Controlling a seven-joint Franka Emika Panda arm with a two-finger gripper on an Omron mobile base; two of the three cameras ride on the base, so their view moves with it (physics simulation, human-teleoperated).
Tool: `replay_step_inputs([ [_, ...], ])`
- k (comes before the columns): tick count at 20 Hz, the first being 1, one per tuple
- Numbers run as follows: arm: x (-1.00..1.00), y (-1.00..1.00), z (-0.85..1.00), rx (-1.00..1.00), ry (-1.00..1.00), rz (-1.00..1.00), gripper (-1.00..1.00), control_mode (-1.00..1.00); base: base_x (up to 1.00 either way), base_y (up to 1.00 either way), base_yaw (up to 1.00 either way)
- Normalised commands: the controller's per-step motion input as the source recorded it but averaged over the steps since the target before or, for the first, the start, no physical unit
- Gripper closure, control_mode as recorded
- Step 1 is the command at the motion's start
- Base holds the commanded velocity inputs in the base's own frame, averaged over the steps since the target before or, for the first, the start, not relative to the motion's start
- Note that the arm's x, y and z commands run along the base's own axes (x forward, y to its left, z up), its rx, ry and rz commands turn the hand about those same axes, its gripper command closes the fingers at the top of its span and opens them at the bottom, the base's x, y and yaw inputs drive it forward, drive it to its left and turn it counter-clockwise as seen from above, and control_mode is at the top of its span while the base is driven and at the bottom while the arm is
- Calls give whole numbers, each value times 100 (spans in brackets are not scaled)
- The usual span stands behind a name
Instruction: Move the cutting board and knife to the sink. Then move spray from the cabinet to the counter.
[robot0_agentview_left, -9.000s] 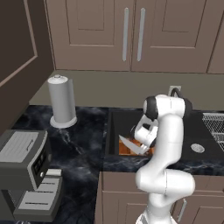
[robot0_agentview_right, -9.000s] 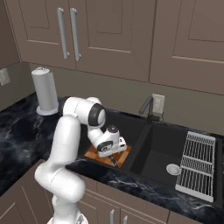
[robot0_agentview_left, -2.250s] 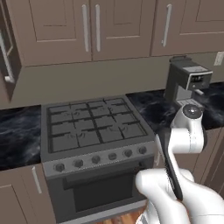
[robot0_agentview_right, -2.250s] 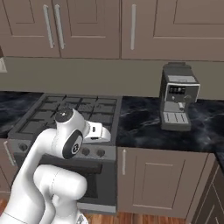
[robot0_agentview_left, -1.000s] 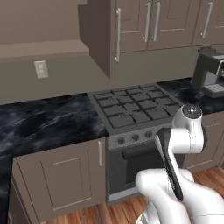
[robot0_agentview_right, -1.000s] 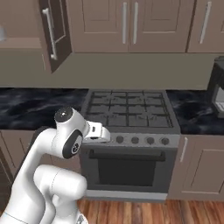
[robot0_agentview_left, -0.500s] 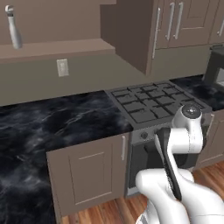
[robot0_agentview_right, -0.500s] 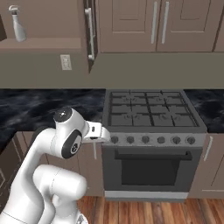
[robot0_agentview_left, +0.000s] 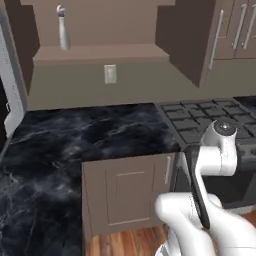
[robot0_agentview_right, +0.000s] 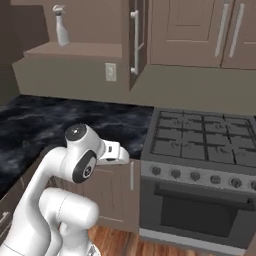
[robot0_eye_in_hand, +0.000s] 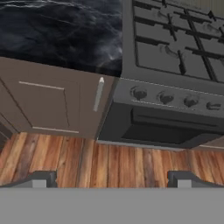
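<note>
1. The spray (robot0_agentview_left: 62, 27) stands upright on the shelf of the open cabinet (robot0_agentview_left: 100, 52), at the far left of the scene; in the right base view the same bottle (robot0_agentview_right: 61, 26) sits near the left end of the shelf, well apart from the cabinet's open door (robot0_agentview_right: 137, 40).
2. The hand (robot0_eye_in_hand: 111, 177) is released, its two fingertips (robot0_eye_in_hand: 41, 178) spread wide with nothing between them; it points down at the wood floor in front of the stove (robot0_eye_in_hand: 175, 48), well apart from the bottle.
3. The arm (robot0_agentview_right: 75, 160) is folded in close to the body (a carrying posture, not a reaching one).
4. Judged step: closing on the cabinet to fetch the spray.
5. To do it well, the arm should rise and extend only once the bottle is squarely ahead.
6. The hand should approach level and take the slim body below the trigger.
7. Once clear of the shelf edge, the bottle goes down upright on the black surface (robot0_agentview_left: 75, 135) beneath.
</note>
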Motion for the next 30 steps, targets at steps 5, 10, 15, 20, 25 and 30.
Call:
replay_step_inputs([
  [5, 0, 0, 0, 0, 0, 0, -100, 100, 29, 21, 46],
  [10, 0, 0, 0, 0, 0, 0, -100, 100, 38, 23, 18],
  [15, 0, 0, 0, 0, 0, 0, -100, 100, 50, 9, 2],
  [20, 0, 0, 0, 0, 0, 0, -100, 100, 56, 11, 0],
  [25, 0, 0, 0, 0, 0, 0, -100, 100, 35, 33, 0],
  [30, 0, 0, 0, 0, 0, 0, -100, 100, 32, 31, 0],
])
